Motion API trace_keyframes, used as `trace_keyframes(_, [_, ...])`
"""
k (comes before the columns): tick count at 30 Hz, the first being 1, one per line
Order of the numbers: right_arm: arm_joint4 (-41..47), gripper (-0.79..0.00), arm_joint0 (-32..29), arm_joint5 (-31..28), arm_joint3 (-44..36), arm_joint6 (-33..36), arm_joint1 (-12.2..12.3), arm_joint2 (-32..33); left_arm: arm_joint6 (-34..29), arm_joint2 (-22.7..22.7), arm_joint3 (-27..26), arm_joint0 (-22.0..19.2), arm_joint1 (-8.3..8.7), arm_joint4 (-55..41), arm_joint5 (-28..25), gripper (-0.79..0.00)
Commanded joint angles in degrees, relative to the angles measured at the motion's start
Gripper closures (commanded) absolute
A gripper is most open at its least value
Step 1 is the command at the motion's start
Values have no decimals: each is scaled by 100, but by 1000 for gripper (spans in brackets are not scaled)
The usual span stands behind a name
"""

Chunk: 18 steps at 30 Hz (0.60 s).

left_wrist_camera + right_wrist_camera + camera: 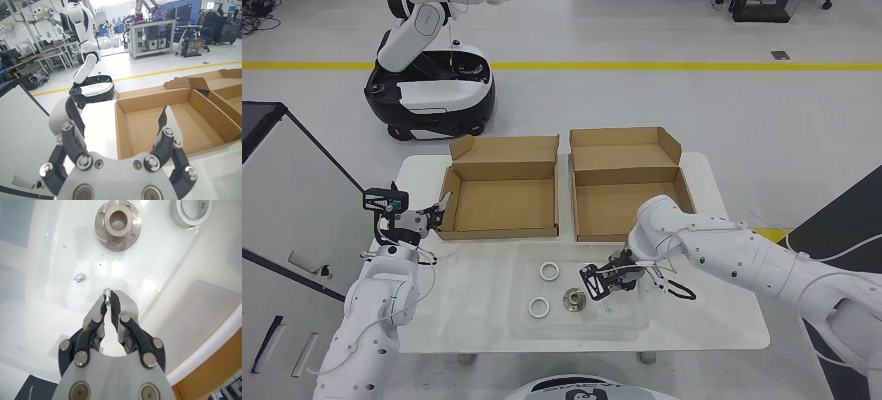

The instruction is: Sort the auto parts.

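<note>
Gripping a small bolt [107, 298] by its shank, the right gripper [110, 295] is pinched nearly closed over the tray [170, 279], near the metal flange [117, 224]. Left gripper [118, 107] is spread wide and holds nothing, just beside the left cardboard box [208, 117].

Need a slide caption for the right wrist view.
Right hand shut on a bolt in the tray; flange and second bolt beyond.
</note>
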Motion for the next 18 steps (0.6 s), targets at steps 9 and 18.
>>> trace_keyframes(9, [443,0,359,28,-221,28,89,0,0,0,0,0,0,0,0,-785])
trace_keyframes(18, [846,0,662,-3,-582,-3,399,0,0,0,0,0,0,0,0,-785])
